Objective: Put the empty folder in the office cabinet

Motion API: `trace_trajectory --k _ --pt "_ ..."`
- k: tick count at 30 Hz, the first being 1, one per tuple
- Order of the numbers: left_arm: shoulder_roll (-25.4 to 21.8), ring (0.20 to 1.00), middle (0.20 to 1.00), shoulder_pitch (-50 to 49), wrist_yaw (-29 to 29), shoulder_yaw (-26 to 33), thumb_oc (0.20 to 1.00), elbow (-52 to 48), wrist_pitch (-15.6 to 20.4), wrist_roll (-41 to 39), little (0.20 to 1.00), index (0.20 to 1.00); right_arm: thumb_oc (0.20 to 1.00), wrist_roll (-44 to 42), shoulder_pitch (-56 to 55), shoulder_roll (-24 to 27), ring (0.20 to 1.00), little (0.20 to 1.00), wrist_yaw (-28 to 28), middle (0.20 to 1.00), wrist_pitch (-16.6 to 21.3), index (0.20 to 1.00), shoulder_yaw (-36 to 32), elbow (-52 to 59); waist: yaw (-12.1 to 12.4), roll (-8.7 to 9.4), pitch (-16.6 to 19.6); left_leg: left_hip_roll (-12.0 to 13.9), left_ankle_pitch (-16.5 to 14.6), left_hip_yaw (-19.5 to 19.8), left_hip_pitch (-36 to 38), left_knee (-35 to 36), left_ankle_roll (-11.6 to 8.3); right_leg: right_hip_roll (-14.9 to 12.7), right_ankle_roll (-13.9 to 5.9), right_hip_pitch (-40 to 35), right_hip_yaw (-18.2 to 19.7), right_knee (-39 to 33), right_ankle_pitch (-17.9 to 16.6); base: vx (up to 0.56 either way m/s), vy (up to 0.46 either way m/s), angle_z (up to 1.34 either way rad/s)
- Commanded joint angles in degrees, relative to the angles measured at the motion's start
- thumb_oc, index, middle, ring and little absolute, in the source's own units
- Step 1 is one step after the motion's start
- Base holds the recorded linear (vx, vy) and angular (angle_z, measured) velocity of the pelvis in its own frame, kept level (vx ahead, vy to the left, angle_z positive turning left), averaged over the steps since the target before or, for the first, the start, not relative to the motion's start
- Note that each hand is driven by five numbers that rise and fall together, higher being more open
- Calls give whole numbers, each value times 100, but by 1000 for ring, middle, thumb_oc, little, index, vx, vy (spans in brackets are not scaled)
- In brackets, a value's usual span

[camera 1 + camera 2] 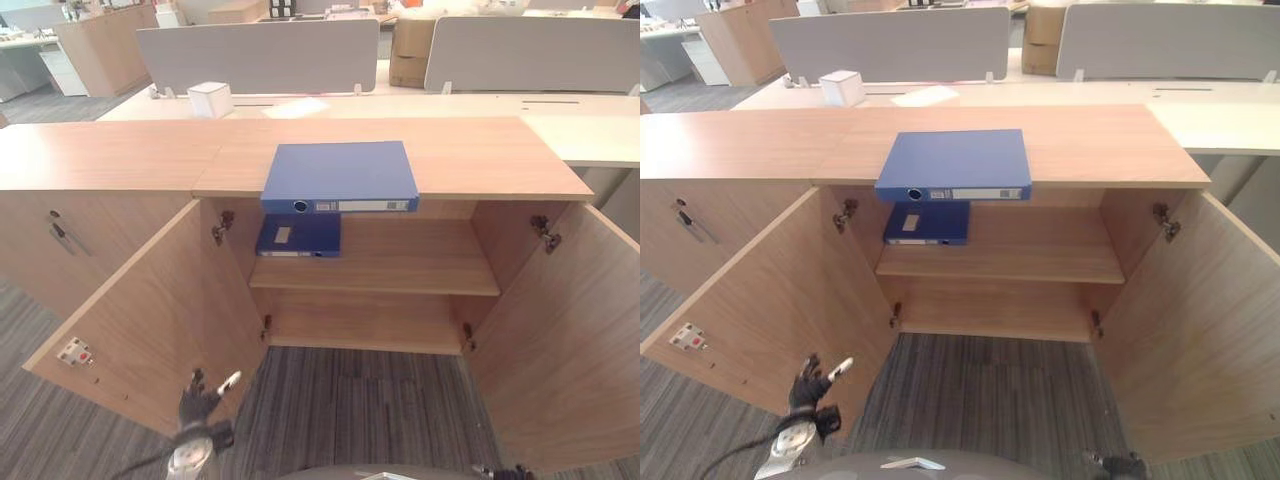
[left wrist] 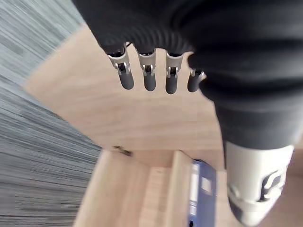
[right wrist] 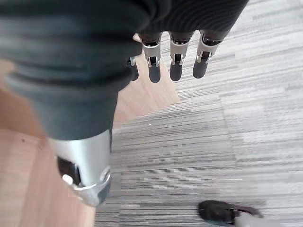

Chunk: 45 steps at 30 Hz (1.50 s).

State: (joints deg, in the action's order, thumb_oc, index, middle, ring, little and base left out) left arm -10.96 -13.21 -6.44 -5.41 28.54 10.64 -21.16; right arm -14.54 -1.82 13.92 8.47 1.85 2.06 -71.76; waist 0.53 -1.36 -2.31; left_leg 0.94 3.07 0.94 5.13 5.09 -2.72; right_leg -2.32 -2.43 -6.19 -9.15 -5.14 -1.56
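A blue folder (image 1: 340,175) lies flat on the wooden top of the office cabinet (image 1: 470,150), its spine facing the robot and jutting slightly over the front edge, above the open compartment. It is well apart from both hands — far above and beyond the left hand (image 1: 203,398), which hangs low in front of the cabinet's open left door (image 1: 150,320), close to that door's lower edge. The left hand's fingers (image 2: 149,78) are straight and loosely side by side, holding nothing, with the thumb apart from them; past them the left wrist view shows the door panel and, further off, the edge of a blue folder inside the cabinet.

A second blue folder (image 1: 298,237) lies flat on the cabinet's upper shelf (image 1: 400,270), at its left end, directly beneath the first. It too is well above the left hand and off to that hand's right. The lower shelf sits below it, and the right door (image 1: 560,340) stands swung wide open.

The right hand (image 3: 175,61) shows in its own wrist view with fingers straight and relaxed, gripping nothing, over the grey striped carpet (image 3: 199,151) beside a wooden panel's edge; a dark shoe (image 3: 218,211) shows on the carpet below it.

Beyond the cabinet — a white desk with grey divider screens (image 1: 260,55) and a small white box (image 1: 210,98).
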Motion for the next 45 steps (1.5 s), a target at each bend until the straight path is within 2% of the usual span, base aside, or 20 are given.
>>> trace_trajectory --k 1,2,4,5,7,8,17,18,20,23,24,30,33,37,40,44,45 --pt "-397 1000 1000 371 -352 55 1000 -97 293 530 1000 1000 1000 -629 448 -32 1000 1000 211 1000 287 1000 55 -192 28 227 -129 230 -550 -28 162 -9 -166 -445 -490 -12 -27 14 107 26 25 -12" --pt "-568 1000 1000 384 -490 16 1000 -629 328 965 1000 1000 1000 -825 485 -93 1000 1000 176 1000 314 1000 42 -195 34 235 -122 234 -580 -32 175 -9 -171 -455 -495 -18 -21 14 107 28 25 -11" --pt "-647 1000 1000 383 -536 -13 1000 -844 324 1168 1000 1000 1000 -883 496 -117 1000 1000 150 1000 310 1000 55 -198 39 240 -120 233 -595 -44 184 -9 -177 -460 -500 -20 -21 14 110 11 9 -3" --pt "-811 1000 1000 407 -634 -11 1000 -1231 332 1580 1000 1000 1000 -945 486 -150 1000 1000 131 1000 327 1000 68 -219 45 255 -99 238 -624 -65 204 -9 -185 -470 -510 -38 -13 14 120 0 0 0" --pt "-873 1000 1000 400 -677 -2 1000 -1360 309 1737 1000 1000 1000 -951 480 -166 1000 1000 138 1000 323 1000 62 -241 51 263 -93 242 -635 -78 219 -9 -187 -474 -512 -49 -15 14 125 15 6 -2" --pt "-987 1000 1000 407 -800 15 1000 -1569 287 2093 1000 1000 1000 -899 465 -173 1000 1000 183 1000 301 1000 47 -311 51 271 -70 246 -657 -82 243 -9 -189 -480 -517 -69 -13 14 137 32 13 -3" --pt "-1248 1000 1000 314 -1333 349 1000 -1931 96 3230 1000 1000 1000 -754 392 -197 1000 1000 346 1000 215 1000 -71 -507 58 279 -27 253 -693 -89 325 -9 -191 -491 -530 -154 -5 14 184 14 4 -2" --pt "-1422 1000 1000 323 -1540 470 1000 -2022 65 3688 1000 1000 1000 -705 359 -195 1000 1000 372 1000 199 1000 -85 -548 62 281 -6 260 -702 -93 341 -9 -198 -491 -532 -171 -9 14 198 0 0 0" --pt "-1520 1000 1000 356 -1655 529 1000 -2041 26 3923 1000 1000 1000 -691 346 -197 1000 1000 383 1000 194 1000 -91 -566 59 280 2 263 -704 -97 350 -9 -203 -491 -534 -181 -7 14 202 16 -1 0" --pt "-1944 1000 1000 587 -1940 617 1000 -2031 -121 4692 1000 1000 1000 -627 336 -173 1000 1000 372 1000 157 1000 -77 -626 48 290 24 260 -720 -110 376 -9 -214 -494 -540 -213 -14 14 213 10 -3 0" --pt "-2287 1000 1000 844 -2085 639 1000 -1976 -264 5178 1000 1000 1000 -591 330 -142 1000 1000 331 1000 131 1000 -45 -661 26 285 41 253 -735 -125 381 -9 -225 -493 -545 -222 -12 14 219 0 0 0" --pt "-2603 1000 1000 1240 -2212 616 1000 -1961 -429 5612 1000 1000 1000 -573 324 -104 1000 1000 270 1000 123 1000 9 -630 -20 278 47 259 -739 -143 388 -9 -245 -489 -545 -219 7 14 217 2 0 -1" --pt "-2881 1000 1000 2025 -2319 295 1000 -1806 -566 5935 1000 1000 1000 -546 262 -81 1000 1000 197 1000 146 1000 88 -585 -131 257 65 273 -745 -195 378 -9 -259 -482 -564 -176 57 14 201 20 -2 -4" --pt "-3016 1000 1000 2425 -2311 7 1000 -1637 -605 6048 1000 1000 1000 -513 227 -68 1000 1000 193 1000 152 1000 145 -573 -219 237 81 283 -746 -235 374 -9 -265 -475 -578 -147 87 14 195 11 -1 -10" --pt "-3074 1000 1000 3033 -2261 -586 1000 -1148 -636 6171 1000 1000 1000 -504 175 -43 1000 1000 190 1000 150 1000 164 -594 -320 220 112 292 -746 -297 358 -9 -273 -470 -593 -118 119 14 197 19 -1 -5" --pt "-3070 1000 1000 3421 -2220 -972 1000 -849 -648 6246 1000 1000 1000 -545 156 -25 1000 1000 186 1000 162 1000 166 -589 -390 207 125 302 -743 -327 352 -9 -283 -474 -605 -103 132 14 192 4 2 -2" --pt "-3084 1000 1000 3737 -2174 -1285 1000 -613 -658 6309 1000 1000 1000 -599 153 4 1000 1000 183 1000 183 1000 168 -581 -462 195 122 307 -737 -348 338 -9 -291 -475 -617 -69 149 14 176 2 3 -3"
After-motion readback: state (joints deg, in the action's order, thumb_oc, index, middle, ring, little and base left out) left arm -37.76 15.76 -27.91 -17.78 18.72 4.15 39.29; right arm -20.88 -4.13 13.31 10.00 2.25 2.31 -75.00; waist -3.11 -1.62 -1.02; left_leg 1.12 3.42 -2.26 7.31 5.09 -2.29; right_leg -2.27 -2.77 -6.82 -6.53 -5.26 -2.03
